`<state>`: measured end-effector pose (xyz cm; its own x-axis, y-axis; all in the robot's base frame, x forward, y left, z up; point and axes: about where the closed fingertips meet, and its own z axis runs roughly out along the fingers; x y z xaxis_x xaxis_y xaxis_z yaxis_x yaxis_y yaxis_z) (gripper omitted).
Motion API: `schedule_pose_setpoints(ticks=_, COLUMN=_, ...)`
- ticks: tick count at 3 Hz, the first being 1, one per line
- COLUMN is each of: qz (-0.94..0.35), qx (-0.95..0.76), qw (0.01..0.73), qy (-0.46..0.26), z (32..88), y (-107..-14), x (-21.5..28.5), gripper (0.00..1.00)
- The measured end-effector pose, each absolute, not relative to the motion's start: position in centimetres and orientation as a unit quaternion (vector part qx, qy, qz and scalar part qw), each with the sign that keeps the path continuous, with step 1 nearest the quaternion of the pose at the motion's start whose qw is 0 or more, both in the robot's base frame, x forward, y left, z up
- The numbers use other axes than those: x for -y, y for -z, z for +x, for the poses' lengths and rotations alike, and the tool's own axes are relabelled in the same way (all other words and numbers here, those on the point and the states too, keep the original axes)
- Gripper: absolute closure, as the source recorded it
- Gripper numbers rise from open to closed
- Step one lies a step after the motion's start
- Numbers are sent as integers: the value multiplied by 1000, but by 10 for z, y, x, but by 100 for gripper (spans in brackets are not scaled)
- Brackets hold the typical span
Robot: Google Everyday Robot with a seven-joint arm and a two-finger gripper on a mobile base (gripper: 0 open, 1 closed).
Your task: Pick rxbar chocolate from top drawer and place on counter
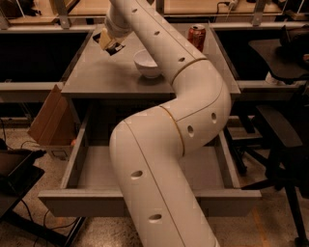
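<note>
My gripper (pixel 110 41) hangs over the far left part of the grey counter (pixel 96 77), left of the white bowl (pixel 147 63). Its pale fingers (pixel 104 39) are shut on a small dark flat piece, the rxbar chocolate (pixel 116 48), held a little above the counter top. The top drawer (pixel 91 170) stands pulled out below the counter. Its visible floor is bare. My white arm crosses the drawer's middle and hides much of it.
An orange can (pixel 196 36) stands at the counter's far right. A cardboard box (pixel 48 120) leans on the floor left of the cabinet. A dark chair (pixel 285 125) stands at the right. A light wooden surface (pixel 193 6) runs behind the counter.
</note>
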<state>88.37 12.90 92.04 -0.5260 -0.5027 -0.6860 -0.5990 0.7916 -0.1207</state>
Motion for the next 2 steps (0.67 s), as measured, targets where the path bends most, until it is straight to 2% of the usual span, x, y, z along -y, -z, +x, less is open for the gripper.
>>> schedule_pose_setpoints(ticks=1, qz=-315, qx=-873, qw=367, qy=-66, z=884, y=-916, x=-131, gripper=82)
schedule_pose_setpoints(ticks=2, qz=-316, qx=-873, qw=364, qy=-66, z=884, y=-912, x=-132, gripper=59)
